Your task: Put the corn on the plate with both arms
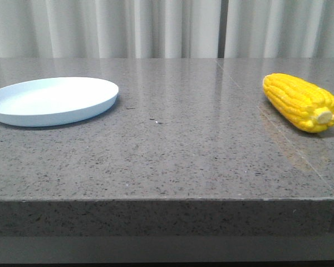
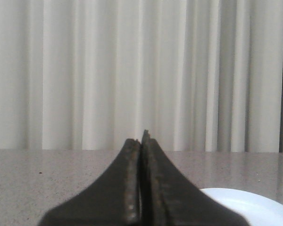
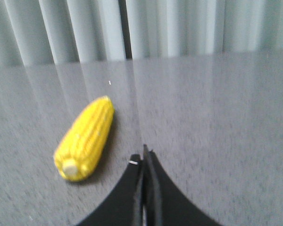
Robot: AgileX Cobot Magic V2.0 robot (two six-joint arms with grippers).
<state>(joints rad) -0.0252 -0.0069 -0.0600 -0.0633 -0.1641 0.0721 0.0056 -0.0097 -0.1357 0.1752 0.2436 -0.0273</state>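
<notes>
The corn point(image 1: 302, 102) lies on its side near the right edge of the table point(image 1: 172, 144), stub end toward the front edge, well apart from the plate point(image 1: 51, 100) near the left edge. Left claw point(image 2: 141, 141) and right claw point(image 3: 144, 157) are both pressed together and hold nothing. The cob appears light, rigid, bumpy and prone to rolling. Grip across its thick midsection.

Left tool point(image 2: 141, 141) fingers pressed together, right tool point(image 3: 144, 157) likewise closed, both holding nothing
</notes>
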